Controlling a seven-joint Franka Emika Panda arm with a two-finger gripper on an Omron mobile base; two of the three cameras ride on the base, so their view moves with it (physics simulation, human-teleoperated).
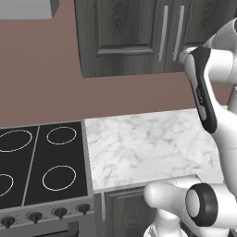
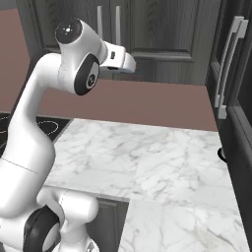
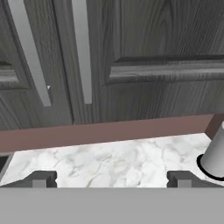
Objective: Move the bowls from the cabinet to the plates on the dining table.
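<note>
The dark grey wood-grain cabinet (image 1: 125,37) hangs on the wall above the counter, and both doors are shut. Its two long silver handles (image 3: 82,52) run side by side down the middle. My gripper (image 3: 112,179) is open with nothing between its fingertips (image 3: 43,178), and it points at the lower part of the doors. From the right base view my hand (image 2: 119,59) is raised just in front of the handles (image 2: 117,22). The bowls are hidden. The plates and the dining table are out of view.
A marble counter (image 1: 148,143) lies below the cabinet, with a black stove (image 1: 41,162) adjoining it on the left. A grey cylindrical thing on a dark base (image 3: 214,157) stands at the counter's right end. A tall dark cupboard with bar handles (image 2: 229,69) walls off the right.
</note>
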